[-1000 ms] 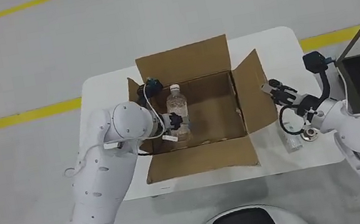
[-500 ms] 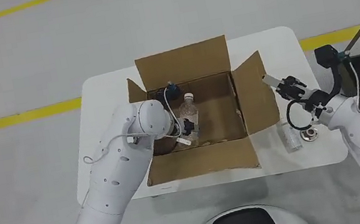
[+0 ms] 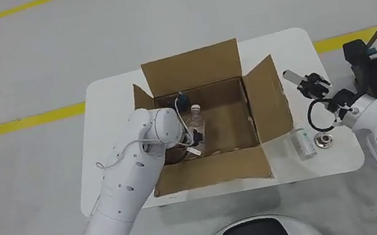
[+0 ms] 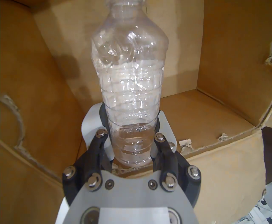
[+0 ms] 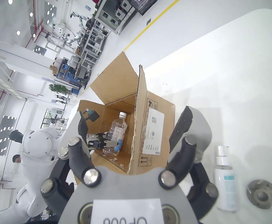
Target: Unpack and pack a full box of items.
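1. A clear, ribbed plastic water bottle with a white cap is seen inside an open brown cardboard box, towards the box's left half.
2. The bottle is clamped low on its body, near the base, between the black fingers of the left gripper. Whether the base rests on the box floor cannot be told.
3. The right gripper is held with its fingers apart and nothing between them, above the white table just beyond the box's right flap.
4. Risk: because the bottle is gripped so low, its long cap end is left unsupported, so it could pivot in the fingers or drop if it is let go before it lies flat.
5. Risk: the thin plastic wall could be dented or squeezed out of the grip if it is pressed harder.
6. Risk: the left arm is sunk within the box walls, so a flap or wall could be caught as it is drawn out, and the box dragged across the table.
7. The bottle's long axis is judged closer to level, with some tilt. The cap points to the box's back wall, and the base points to its front wall.
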### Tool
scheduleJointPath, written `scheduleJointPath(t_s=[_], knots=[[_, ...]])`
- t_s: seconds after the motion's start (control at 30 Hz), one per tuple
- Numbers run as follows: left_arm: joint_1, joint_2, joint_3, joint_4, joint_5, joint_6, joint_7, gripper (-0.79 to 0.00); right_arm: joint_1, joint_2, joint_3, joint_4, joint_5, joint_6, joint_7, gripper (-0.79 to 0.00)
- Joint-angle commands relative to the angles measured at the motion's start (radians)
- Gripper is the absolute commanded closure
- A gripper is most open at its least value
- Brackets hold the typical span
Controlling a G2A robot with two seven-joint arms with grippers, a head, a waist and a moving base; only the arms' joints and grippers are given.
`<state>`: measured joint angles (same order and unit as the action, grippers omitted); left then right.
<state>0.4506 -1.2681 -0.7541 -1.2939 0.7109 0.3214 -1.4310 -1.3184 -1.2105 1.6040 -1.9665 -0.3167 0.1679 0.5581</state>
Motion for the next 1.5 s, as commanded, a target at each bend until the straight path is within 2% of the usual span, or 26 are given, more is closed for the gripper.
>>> scheduleJointPath(t_s=[0.0,0.17,0.2,0.23,0.47,0.53,0.57,0.67,0.77,0.83,0.87,0.9,0.93,0.97,1.0,1.23,1.47], knots=[[-0.001,-0.003,0.005,0.007,0.001,-0.001,0.000,0.000,-0.001,0.001,0.001,0.000,0.003,-0.002,-0.001,-0.754],[-0.001,-0.009,0.015,0.017,0.012,-0.004,0.002,0.000,-0.005,0.003,0.005,-0.001,0.005,-0.003,-0.002,-0.767],[-0.002,-0.010,0.016,0.020,0.012,-0.004,0.003,-0.148,-0.005,0.004,0.006,-0.001,0.006,-0.003,-0.001,-0.757],[-0.001,-0.011,0.017,0.023,0.015,-0.004,0.005,-0.157,-0.006,0.005,0.006,-0.001,0.007,-0.005,-0.001,-0.763],[-0.005,-0.020,0.030,0.059,0.042,-0.001,0.015,-0.126,-0.014,0.009,0.013,-0.004,0.011,-0.008,0.002,-0.739],[-0.008,-0.023,0.031,0.067,0.040,0.002,0.016,-0.077,-0.016,0.010,0.014,-0.005,0.012,-0.008,0.003,-0.730],[-0.010,-0.025,0.031,0.071,0.040,0.001,0.018,-0.003,-0.017,0.010,0.015,-0.007,0.013,-0.008,0.003,-0.736],[-0.016,-0.030,0.035,0.086,0.047,0.001,0.023,-0.015,-0.021,0.012,0.018,-0.010,0.015,-0.008,0.004,-0.760],[-0.019,-0.036,0.042,0.103,0.048,0.000,0.027,-0.145,-0.025,0.013,0.018,-0.015,0.019,-0.008,0.001,-0.785],[-0.021,-0.040,0.047,0.116,0.050,-0.002,0.028,-0.185,-0.028,0.014,0.017,-0.018,0.017,-0.007,0.001,-0.785],[-0.023,-0.042,0.050,0.122,0.053,-0.002,0.028,-0.262,-0.029,0.014,0.017,-0.019,0.017,-0.006,0.001,-0.785],[-0.024,-0.044,0.052,0.127,0.055,-0.003,0.026,-0.385,-0.029,0.015,0.018,-0.019,0.018,-0.006,0.000,-0.785],[-0.024,-0.045,0.053,0.132,0.057,-0.002,0.026,-0.665,-0.031,0.015,0.018,-0.019,0.018,-0.005,-0.001,-0.785],[-0.024,-0.046,0.053,0.138,0.059,-0.001,0.027,-0.760,-0.032,0.016,0.019,-0.020,0.019,-0.003,-0.001,-0.785],[-0.024,-0.047,0.053,0.141,0.061,-0.001,0.026,-0.785,-0.033,0.016,0.019,-0.021,0.019,-0.003,-0.001,-0.785],[-0.032,-0.046,0.025,0.124,0.057,-0.012,0.017,-0.785,-0.041,0.019,0.020,-0.028,0.020,0.003,-0.003,-0.785],[-0.038,-0.032,-0.062,0.023,0.012,-0.019,0.020,-0.785,-0.043,0.022,0.021,-0.030,0.024,0.006,-0.001,-0.785]])
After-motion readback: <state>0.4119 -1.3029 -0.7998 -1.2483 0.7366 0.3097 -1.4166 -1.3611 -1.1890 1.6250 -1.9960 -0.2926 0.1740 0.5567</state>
